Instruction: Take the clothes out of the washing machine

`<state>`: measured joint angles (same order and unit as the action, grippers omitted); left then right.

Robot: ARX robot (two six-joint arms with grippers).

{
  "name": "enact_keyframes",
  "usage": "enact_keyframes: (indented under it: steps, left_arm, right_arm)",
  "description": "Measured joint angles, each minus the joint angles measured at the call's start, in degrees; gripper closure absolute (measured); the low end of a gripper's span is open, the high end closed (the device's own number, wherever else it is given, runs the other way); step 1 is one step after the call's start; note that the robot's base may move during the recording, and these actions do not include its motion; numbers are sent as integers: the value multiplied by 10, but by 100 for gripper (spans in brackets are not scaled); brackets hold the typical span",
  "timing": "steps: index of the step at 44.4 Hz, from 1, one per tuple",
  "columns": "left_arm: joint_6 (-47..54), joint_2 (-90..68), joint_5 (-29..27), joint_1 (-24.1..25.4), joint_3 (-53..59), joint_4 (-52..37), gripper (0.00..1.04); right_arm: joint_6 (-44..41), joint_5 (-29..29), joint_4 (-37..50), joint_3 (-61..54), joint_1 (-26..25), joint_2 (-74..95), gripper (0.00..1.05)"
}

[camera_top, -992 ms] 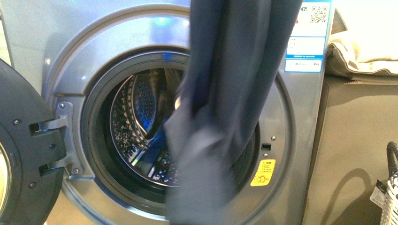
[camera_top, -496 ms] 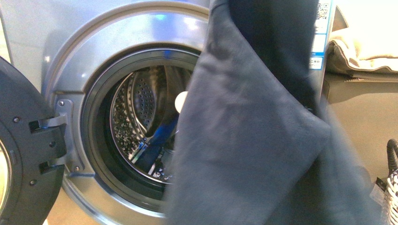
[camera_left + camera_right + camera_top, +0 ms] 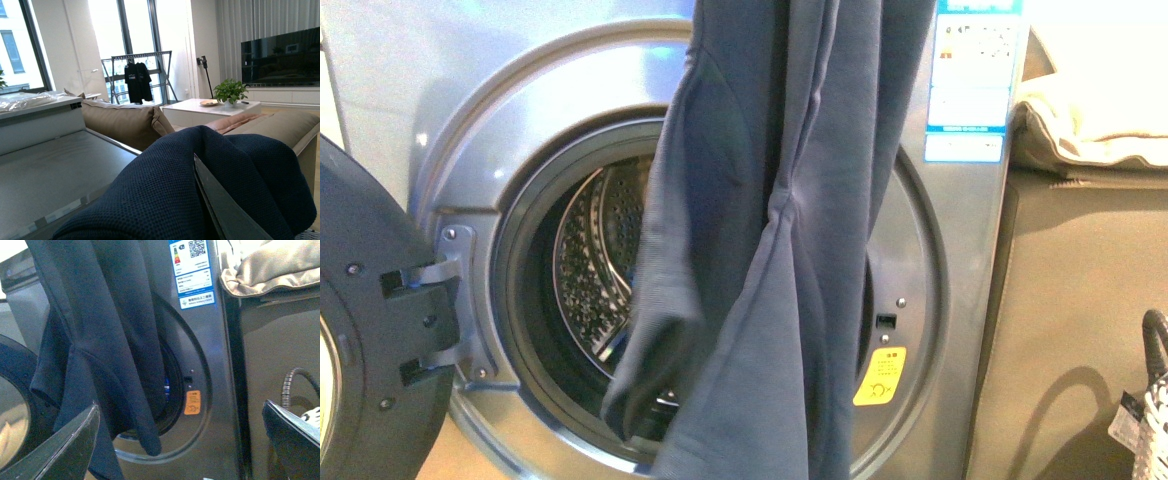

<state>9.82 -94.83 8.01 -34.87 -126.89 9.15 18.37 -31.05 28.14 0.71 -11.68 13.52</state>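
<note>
The clothes [image 3: 770, 250], one dark navy garment, hang from above the front view down across the right half of the washing machine's [image 3: 470, 110] round opening. Its perforated drum [image 3: 595, 260] shows to the left of them. My left gripper [image 3: 197, 162] is out of the front view; in its wrist view it is shut on the clothes [image 3: 150, 195], which bunch over one grey finger [image 3: 225, 212]. My right gripper [image 3: 180, 440] is open and empty, facing the washing machine [image 3: 222, 365] to the right of the hanging clothes [image 3: 100, 340].
The black-rimmed door [image 3: 370, 330] stands open at the left. A beige cushion [image 3: 1090, 110] lies on a tan unit right of the machine. A woven basket's edge [image 3: 1150, 420] and a black cable [image 3: 295, 377] are at the lower right. A sofa [image 3: 125, 120] shows behind the left gripper.
The clothes have swung from the right side back to the middle. They now hang narrower and straighter, clear of the energy label, with more of the machine's right front showing.
</note>
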Motion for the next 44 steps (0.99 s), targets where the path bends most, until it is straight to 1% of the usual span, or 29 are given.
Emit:
enact_keyframes:
  steps: [1,5,8,12,17,21,27,35,40,44]
  left_arm:
    - [0,0,-1,0,0,0,98]
    - [0,0,-1,0,0,0,98]
    - [0,0,-1,0,0,0,98]
    - [0,0,-1,0,0,0,98]
    - [0,0,-1,0,0,0,98]
    - [0,0,-1,0,0,0,98]
    - [0,0,-1,0,0,0,98]
    - [0,0,-1,0,0,0,98]
    - [0,0,-1,0,0,0,98]
    - [0,0,-1,0,0,0,98]
  right_arm:
    - [11,-6,27,6,0,28,8]
    - [20,2,83,38,21,101,8]
    - [13,19,125,83,61,170,8]
    - [-16,48,172,158,130,277,8]
    - [-57,65,199,237,208,393,8]
    - [-66,69,208,292,250,460,8]
    - [-78,116,223,355,313,537,8]
    - [-100,155,241,402,370,599,8]
    - [-116,178,252,433,389,636,8]
    - [-135,206,261,458,395,665,8]
